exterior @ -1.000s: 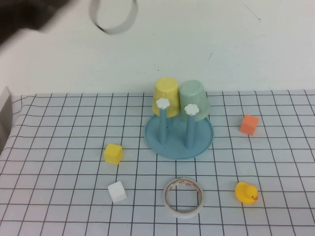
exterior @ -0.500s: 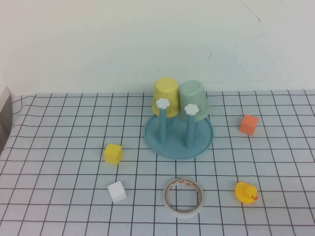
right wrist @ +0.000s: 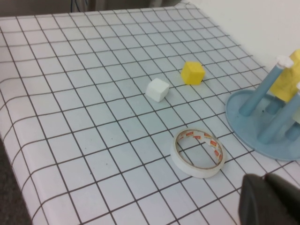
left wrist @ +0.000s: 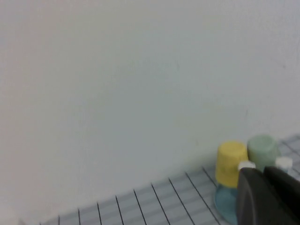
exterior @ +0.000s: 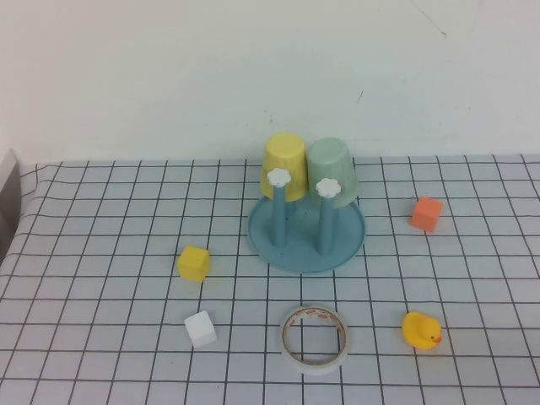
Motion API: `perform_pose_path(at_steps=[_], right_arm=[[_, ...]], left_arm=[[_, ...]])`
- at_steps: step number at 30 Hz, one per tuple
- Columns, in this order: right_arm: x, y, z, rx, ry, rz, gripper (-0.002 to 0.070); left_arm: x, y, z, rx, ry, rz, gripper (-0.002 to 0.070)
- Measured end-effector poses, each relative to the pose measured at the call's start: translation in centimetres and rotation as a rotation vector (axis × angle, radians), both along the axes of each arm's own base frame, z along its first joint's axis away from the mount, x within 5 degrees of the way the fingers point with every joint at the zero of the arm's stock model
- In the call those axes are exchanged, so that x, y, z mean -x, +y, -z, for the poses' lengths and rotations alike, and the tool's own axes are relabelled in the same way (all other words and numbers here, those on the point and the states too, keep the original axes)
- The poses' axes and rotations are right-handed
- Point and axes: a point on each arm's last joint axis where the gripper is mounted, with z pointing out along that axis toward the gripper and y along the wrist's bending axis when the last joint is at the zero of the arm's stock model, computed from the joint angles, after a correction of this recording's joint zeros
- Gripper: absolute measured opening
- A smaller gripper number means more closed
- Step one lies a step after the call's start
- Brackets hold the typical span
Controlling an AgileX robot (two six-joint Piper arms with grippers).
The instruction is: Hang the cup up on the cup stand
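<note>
High view, left to right: yellow block, white block, tape, duck, orange block on desk. Cup sits inverted on stand, touching yellow cup. Left pincer pressed together, off to the stand's left; right pincer pressed together, near tape.

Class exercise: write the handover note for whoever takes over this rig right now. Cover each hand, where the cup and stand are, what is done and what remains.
Left hand: shut, empty, raised off the table and looking toward the stand.
Right hand: shut, empty, raised over the near table edge by the tape roll.
Mint-green cup: upside down over a rear peg of the blue cup stand, beside the yellow cup.
Done: cup appears hung.
Left: nothing visible; both arms are out of the high view.
</note>
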Motion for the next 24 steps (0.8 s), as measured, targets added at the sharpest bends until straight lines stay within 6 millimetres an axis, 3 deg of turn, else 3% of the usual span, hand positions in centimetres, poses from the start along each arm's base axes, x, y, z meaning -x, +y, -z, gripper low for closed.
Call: perform_pose_path(at_steps=[6,9,18,24], right_arm=[[0.0,0.0,0.1,0.006,0.006,-0.001,-0.0001],[0.0,0.0,0.1,0.007,0.007,-0.002,-0.0001],[0.0,0.0,0.1,0.016,0.000,-0.007,-0.0001],[0.0,0.0,0.1,0.017,-0.001,-0.007,-0.0001]], left_arm=[[0.1,0.3,4.0,0.022,0.285,-0.050,-0.0001],[0.8,1.0,5.8,0.030,0.342,-0.088,-0.0001],[3.7,3.3,11.2,0.100,0.180,-0.278,-0.0001],[3.6,3.4,15.4,0.142,0.108,-0.371,-0.0001]])
